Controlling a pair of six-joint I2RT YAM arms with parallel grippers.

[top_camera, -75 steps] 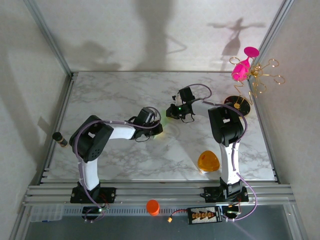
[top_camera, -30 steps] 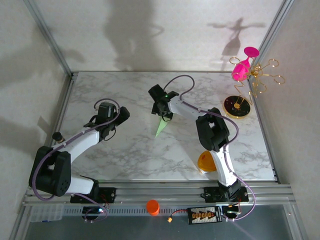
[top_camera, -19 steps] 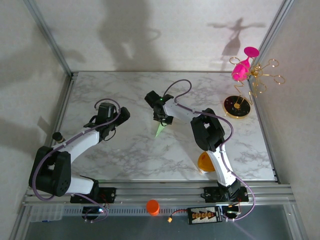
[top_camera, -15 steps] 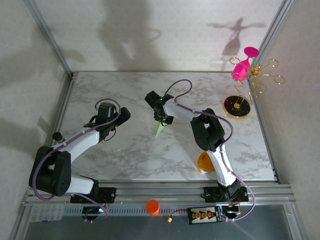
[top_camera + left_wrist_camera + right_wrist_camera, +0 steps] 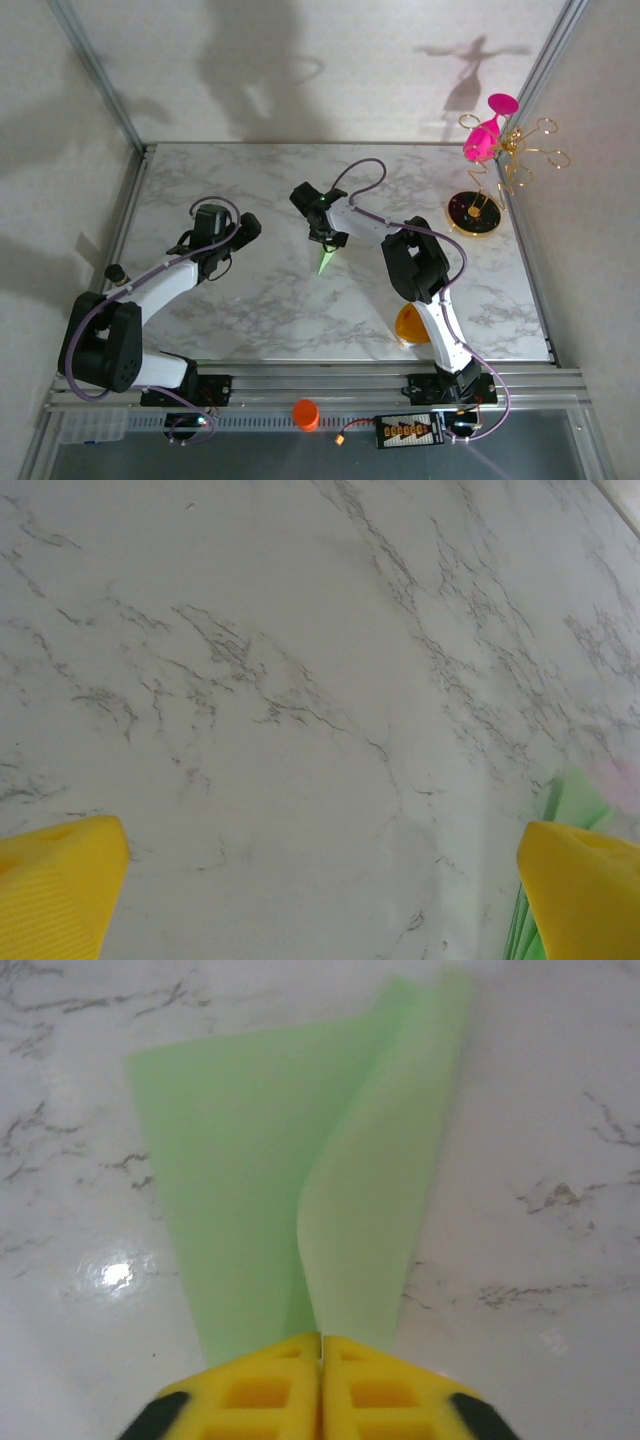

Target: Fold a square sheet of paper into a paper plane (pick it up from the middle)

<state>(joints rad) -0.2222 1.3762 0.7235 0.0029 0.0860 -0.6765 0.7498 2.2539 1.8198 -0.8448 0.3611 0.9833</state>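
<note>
Your right gripper point(image 5: 320, 1355) is clenched on the plane point(image 5: 290, 1180) near the middle of the table point(image 5: 250, 300); its fingers point(image 5: 260, 1388) hide the pinched end. Your left gripper point(image 5: 320, 900) gapes wide, its right finger cutting off the plane's edge, with bare marble between them.

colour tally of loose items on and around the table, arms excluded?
Green: 1, paper plane
Orange: 2, rounded-triangle object, small cup on the front rail
Pink: 1, glass
Gold: 1, wire stand
Dark: 1, small cylinder at the left edge
Total: 6
</note>
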